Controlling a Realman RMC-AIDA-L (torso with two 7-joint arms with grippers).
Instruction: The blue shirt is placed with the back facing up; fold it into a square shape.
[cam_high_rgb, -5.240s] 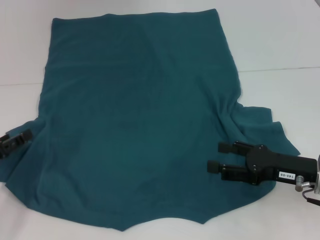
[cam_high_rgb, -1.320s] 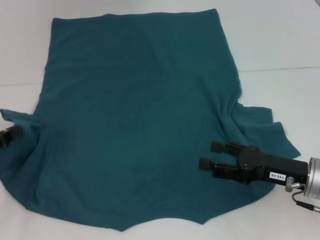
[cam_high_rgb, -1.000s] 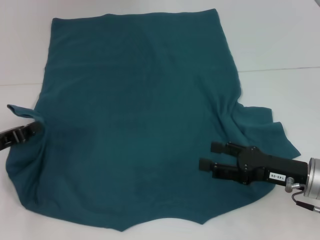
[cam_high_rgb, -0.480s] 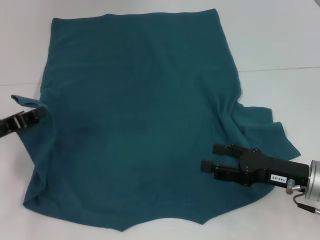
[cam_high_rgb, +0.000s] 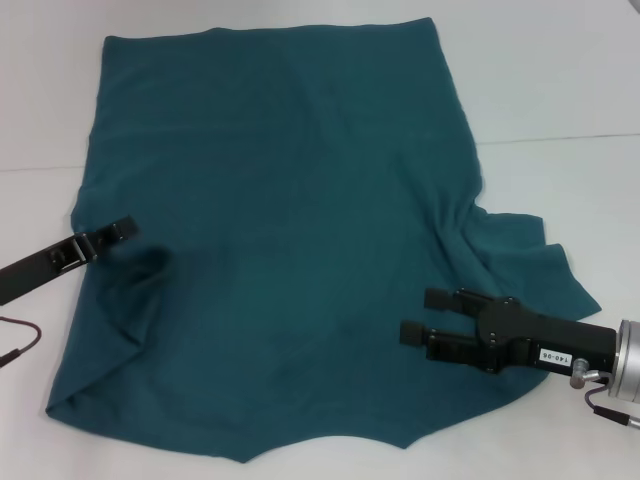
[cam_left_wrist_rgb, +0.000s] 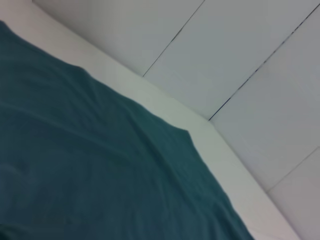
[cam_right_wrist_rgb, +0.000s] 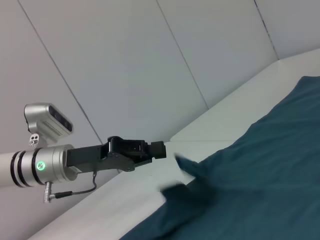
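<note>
**A:** What are the left gripper's (cam_high_rgb: 118, 230) fingers doing?

**B:** In the head view they look pressed together at the left edge of the large dark teal-blue soft fabric shirt (cam_high_rgb: 290, 240), right where the sleeve area is folded inward over the body. Whether cloth is actually pinched between them, I cannot tell; the tip is in the air above the fabric with a dark shadow just beside it. From the right wrist view the same gripper (cam_right_wrist_rgb: 159, 149) shows side-on with its tip apart from the raised peak of cloth near it.

**A:** And the right gripper (cam_high_rgb: 415, 317)?

**B:** Its two black fingers (cam_high_rgb: 447, 299) are spread apart, parallel, holding nothing. They hover over the shirt's lower right part, pointing toward the left, with the black body and silver wrist trailing off to the right edge.

**A:** Where does the shirt lie?

**B:** Spread flat on the white table (cam_high_rgb: 560, 90), plain side up, hem at the far side. The right sleeve lies out flat with wrinkles beside the right gripper; the left side is turned in, leaving a creased fold along that edge. The left wrist view shows only smooth teal cloth (cam_left_wrist_rgb: 100, 170) reaching toward the pale wall.
</note>
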